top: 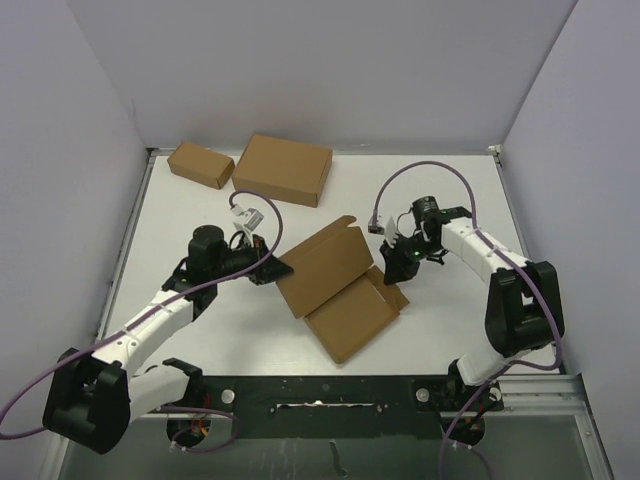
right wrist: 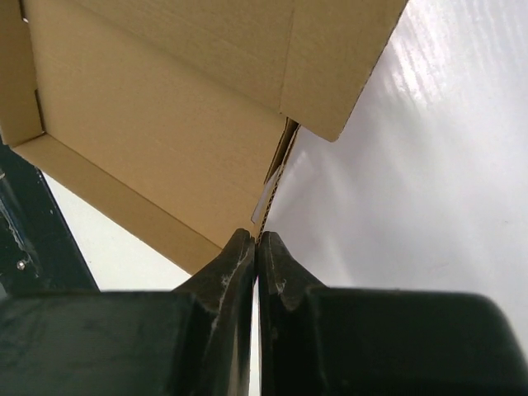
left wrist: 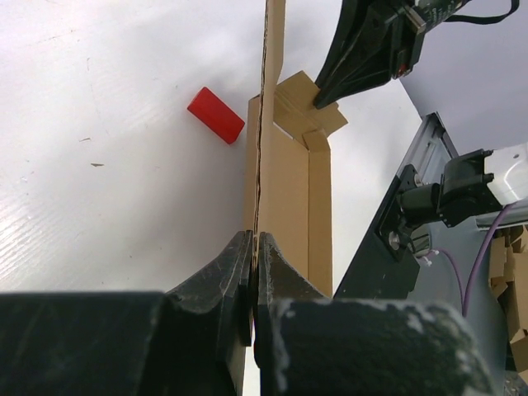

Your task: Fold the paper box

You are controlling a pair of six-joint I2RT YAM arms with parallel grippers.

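White table bears paper box, larger box and smaller box behind

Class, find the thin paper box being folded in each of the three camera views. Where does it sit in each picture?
Top external: the paper box lies open at the centre of the picture.
Left wrist: it runs edge-on up the middle.
Right wrist: it fills the upper left.
Shared landmark: the white table under it, seen in all three views.
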